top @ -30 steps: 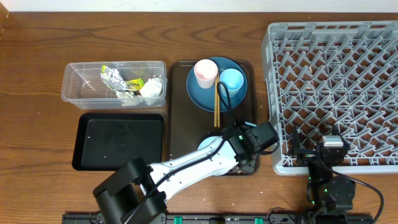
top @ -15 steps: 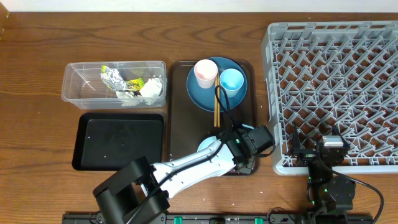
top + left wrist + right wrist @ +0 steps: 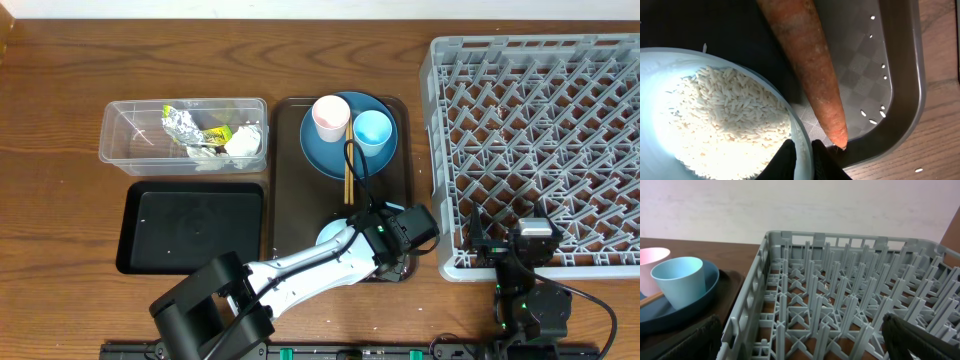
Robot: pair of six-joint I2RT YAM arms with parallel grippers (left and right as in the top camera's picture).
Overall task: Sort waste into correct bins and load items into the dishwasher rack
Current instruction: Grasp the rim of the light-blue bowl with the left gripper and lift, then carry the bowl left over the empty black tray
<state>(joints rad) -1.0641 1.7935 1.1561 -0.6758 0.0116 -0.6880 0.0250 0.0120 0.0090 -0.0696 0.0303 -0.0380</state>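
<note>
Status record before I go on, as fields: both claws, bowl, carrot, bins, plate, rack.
left claw: shut on the bowl rim
right claw: open, empty, by the rack near edge
bowl: on the brown tray, holds rice
carrot: lying on the brown tray beside the bowl, loose grains nearby
tub: foil, wrapper, tissues inside
black tray: no waste seen
plate: pink cup and blue cup on it; chopsticks across its near edge
rack: no dishes in it

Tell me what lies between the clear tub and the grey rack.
The brown serving tray, holding the dark-blue plate, pink cup, light-blue cup and chopsticks; the overhead view shows it.
</note>
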